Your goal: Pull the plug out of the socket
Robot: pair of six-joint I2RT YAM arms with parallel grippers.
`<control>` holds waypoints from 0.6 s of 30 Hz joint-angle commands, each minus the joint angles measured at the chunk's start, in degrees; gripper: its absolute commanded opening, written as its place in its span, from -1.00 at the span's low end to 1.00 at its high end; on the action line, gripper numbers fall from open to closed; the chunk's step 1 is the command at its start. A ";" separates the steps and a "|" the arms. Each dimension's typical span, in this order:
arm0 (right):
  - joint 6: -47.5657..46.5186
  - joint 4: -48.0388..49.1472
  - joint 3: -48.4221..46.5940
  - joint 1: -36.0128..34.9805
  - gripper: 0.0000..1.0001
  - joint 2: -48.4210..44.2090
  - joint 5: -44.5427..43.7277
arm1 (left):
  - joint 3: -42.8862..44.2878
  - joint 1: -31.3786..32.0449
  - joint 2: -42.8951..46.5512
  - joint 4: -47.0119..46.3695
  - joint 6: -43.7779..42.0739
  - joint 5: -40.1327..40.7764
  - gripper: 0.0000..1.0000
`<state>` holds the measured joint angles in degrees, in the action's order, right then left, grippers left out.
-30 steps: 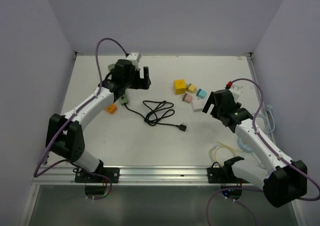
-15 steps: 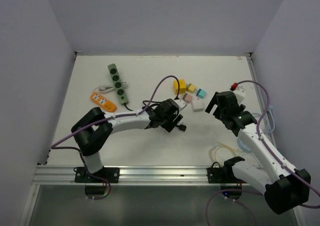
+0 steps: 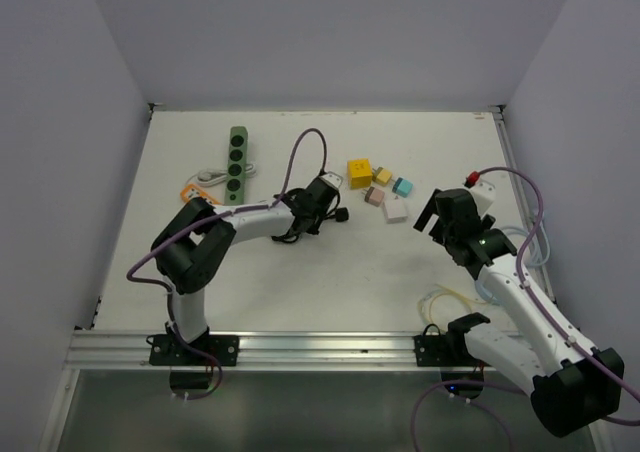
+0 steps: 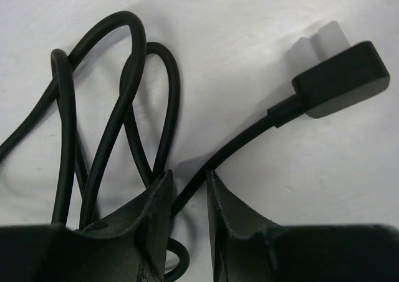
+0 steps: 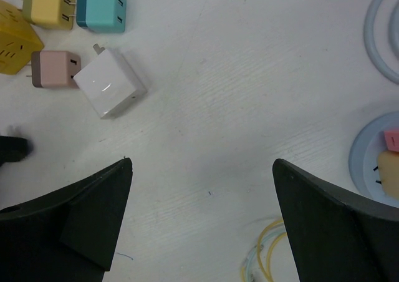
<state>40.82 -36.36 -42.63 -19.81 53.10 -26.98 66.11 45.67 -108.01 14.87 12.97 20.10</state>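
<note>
**Progress.** The black plug point(image 4: 341, 79) is found free of any socket. It lies on the white table point(image 3: 400, 272) near the middle, just beyond the left gripper point(image 4: 187, 179), with its prongs exposed and pointing away from the camera. The green power strip point(image 3: 236, 162) lies well apart, at the far left of the table. As far as the overhead view allows, its four outlets appear unoccupied. The extraction itself is therefore judged complete. Only withdrawal of the arm appears to be outstanding, though a second plugged item cannot be ruled out at this resolution.

**Left arm.** The elbow is folded near the left side and the forearm is stretched rightward, with the wrist held low over the table. The fingers are part open around the black cable point(image 4: 240, 138) a short way behind the plug. The plug body itself is not gripped. The rest of the cable is looped loosely on the table beside the fingers.

**Right arm.** The arm is extended from its base towards the right-centre of the table, with the wrist directed downward. The right gripper point(image 5: 202, 163) is spread wide and nothing is held between its fingers. It is positioned above bare table, near a white charger cube point(image 5: 111, 82) and a cluster of small coloured adapters point(image 5: 62, 10), none of which is touched.
</note>
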 commanded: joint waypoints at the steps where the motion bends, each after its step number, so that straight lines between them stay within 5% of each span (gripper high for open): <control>1: 1.46 -0.99 0.27 0.30 0.97 -0.81 -3.77 | -2.12 -7.51 0.25 1.12 3.28 5.21 -0.38; 13: 6.90 -11.01 -2.98 2.41 0.98 3.76 -13.27 | 7.71 -25.00 -3.35 6.66 6.01 7.06 -0.30; 18: 8.66 -14.79 -2.81 7.58 0.98 5.08 -12.66 | 12.29 -29.58 -4.15 9.03 7.15 3.55 -0.05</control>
<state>46.26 -47.24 -43.29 -14.63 57.84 -36.51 74.74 18.70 -112.60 22.06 18.90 23.20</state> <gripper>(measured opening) 0.987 0.456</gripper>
